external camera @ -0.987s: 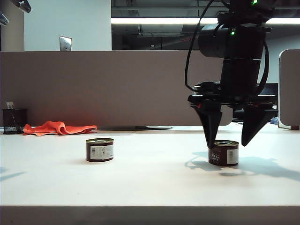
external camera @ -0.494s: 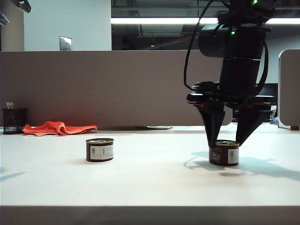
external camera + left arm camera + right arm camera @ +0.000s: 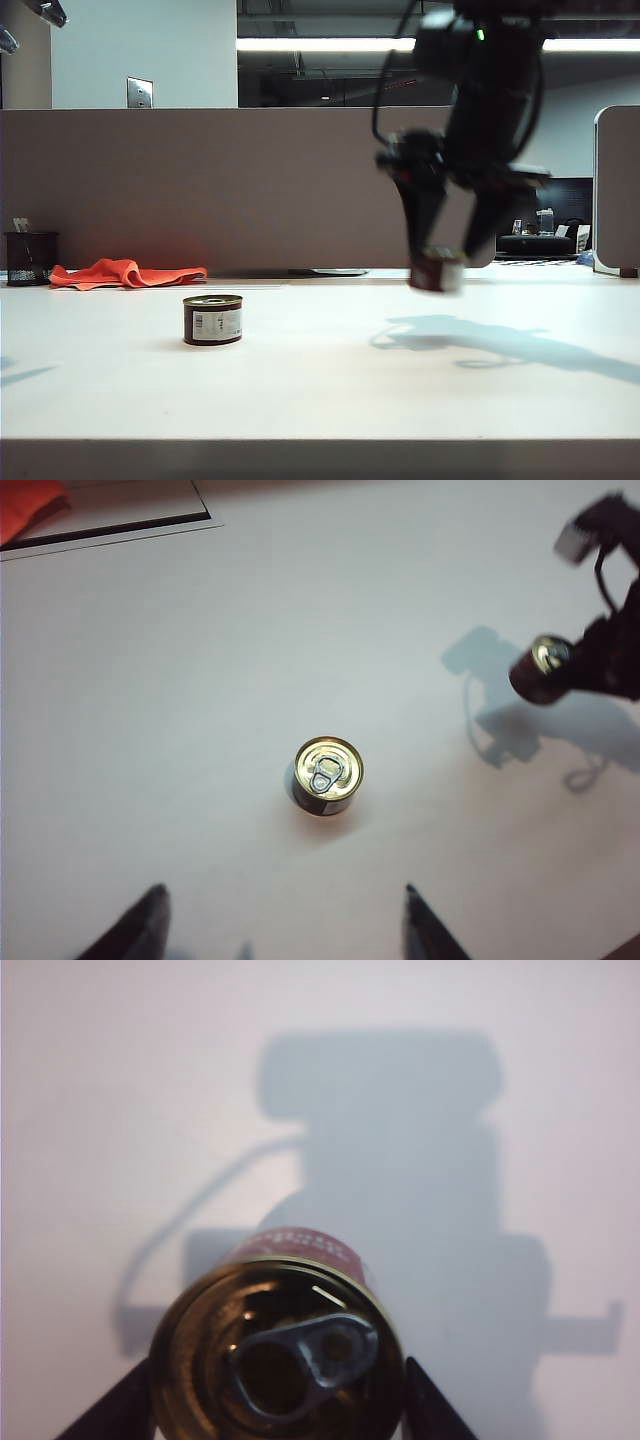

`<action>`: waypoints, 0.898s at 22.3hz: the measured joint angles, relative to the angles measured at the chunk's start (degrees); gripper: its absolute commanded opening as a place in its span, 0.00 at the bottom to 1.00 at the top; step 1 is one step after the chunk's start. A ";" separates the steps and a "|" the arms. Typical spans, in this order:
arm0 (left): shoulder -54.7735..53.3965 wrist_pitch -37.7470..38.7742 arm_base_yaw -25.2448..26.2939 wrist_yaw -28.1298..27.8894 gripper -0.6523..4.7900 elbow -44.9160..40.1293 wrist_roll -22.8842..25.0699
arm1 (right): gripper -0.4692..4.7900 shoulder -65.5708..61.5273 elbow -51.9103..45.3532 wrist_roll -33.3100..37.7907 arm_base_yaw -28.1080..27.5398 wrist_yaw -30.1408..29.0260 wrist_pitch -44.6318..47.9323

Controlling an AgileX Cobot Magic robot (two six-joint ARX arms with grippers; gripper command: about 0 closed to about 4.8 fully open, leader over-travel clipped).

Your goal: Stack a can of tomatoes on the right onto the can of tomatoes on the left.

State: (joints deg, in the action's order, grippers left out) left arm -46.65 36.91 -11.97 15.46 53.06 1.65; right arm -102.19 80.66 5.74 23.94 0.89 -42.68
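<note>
White tabletop is backed by a grey partition, and on it the left can of tomatoes is seen standing upright, its pull-tab lid facing up. The right can of tomatoes is pinched between the fingers of the right gripper and hangs clear of the surface, its shadow cast below it. From this gripper the target is found to the left and lower, well apart; both cans' axes are roughly vertical, so a sideways carry followed by a straight descent is judged to be called for. The left gripper is held high and well to the left of the standing can with its fingers spread wide and nothing between them, and is not considered an obstruction overhead. An orange cloth and a black mesh cup are set far back at the left edge, out of the path
</note>
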 measured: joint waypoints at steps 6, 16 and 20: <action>0.00 0.33 0.00 0.00 0.66 0.00 1.31 | 0.66 0.04 10.56 0.00 4.68 -0.70 -1.73; -0.04 0.66 0.00 -0.24 0.65 0.00 1.36 | 0.67 -5.62 21.22 -0.02 12.35 -0.90 -0.44; -0.04 1.22 0.02 -0.24 0.65 0.00 1.36 | 0.67 -10.88 25.90 -0.72 14.32 -0.59 -2.80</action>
State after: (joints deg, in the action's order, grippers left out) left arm -46.70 38.13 -11.94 15.22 53.06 3.01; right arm -113.08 106.56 5.02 38.26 0.30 -45.47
